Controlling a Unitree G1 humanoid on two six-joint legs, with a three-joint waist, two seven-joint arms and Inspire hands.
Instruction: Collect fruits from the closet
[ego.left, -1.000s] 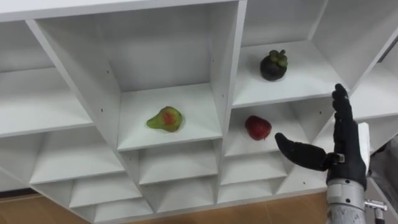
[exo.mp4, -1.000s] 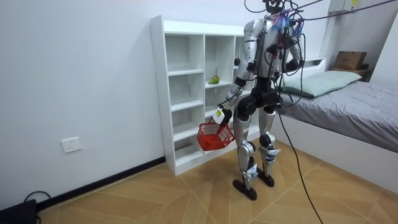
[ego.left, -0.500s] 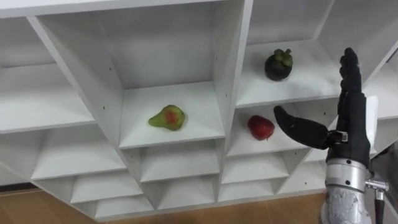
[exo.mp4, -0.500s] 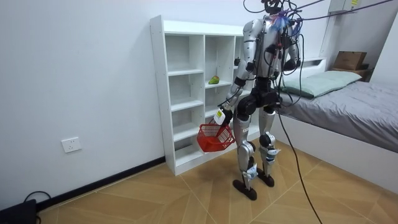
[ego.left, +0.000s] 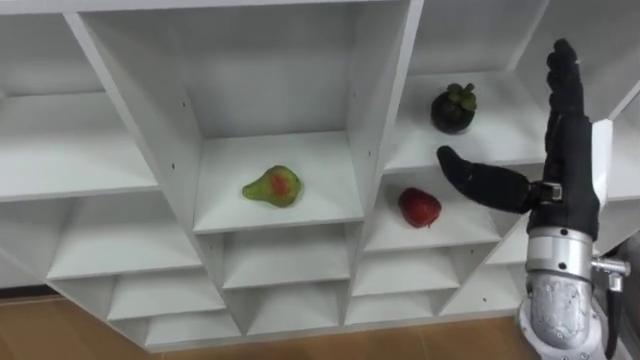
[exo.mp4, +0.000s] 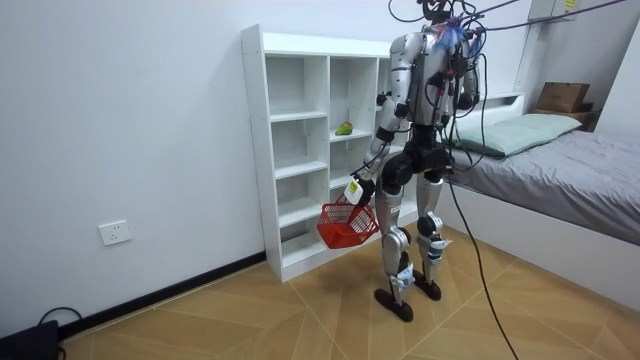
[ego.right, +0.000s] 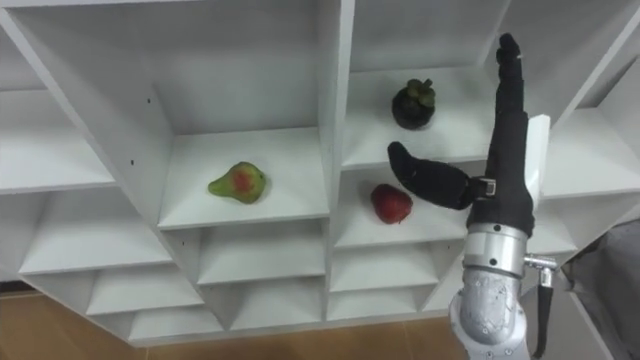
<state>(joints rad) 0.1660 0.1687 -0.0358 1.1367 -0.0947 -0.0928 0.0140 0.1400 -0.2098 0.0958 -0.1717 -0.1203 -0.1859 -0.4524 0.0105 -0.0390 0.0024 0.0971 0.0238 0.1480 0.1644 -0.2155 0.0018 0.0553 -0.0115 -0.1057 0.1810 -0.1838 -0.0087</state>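
Observation:
A white closet (exo.mp4: 300, 150) of open shelves stands before me. A green pear with a red patch (ego.left: 272, 186) lies in the middle compartment. To its right, a red fruit (ego.left: 419, 206) sits on the lower shelf and a dark mangosteen (ego.left: 453, 108) on the shelf above. My right hand (ego.left: 568, 170) is raised in front of the right column, open, fingers straight up and thumb stretched left just above the red fruit, touching nothing. In the room view my left hand (exo.mp4: 355, 188) hangs low by my side, shut on the handle of a red basket (exo.mp4: 347, 224).
The other closet compartments hold nothing. I stand upright, close to the closet, on a wooden floor (exo.mp4: 300, 310). A bed (exo.mp4: 560, 170) lies at the room view's right behind me. A wall socket (exo.mp4: 115, 233) sits at the room view's left.
My right hand has risen in front of the right column, its fingertips now level with the mangosteen shelf and its thumb above the red fruit. The fruits have not moved.

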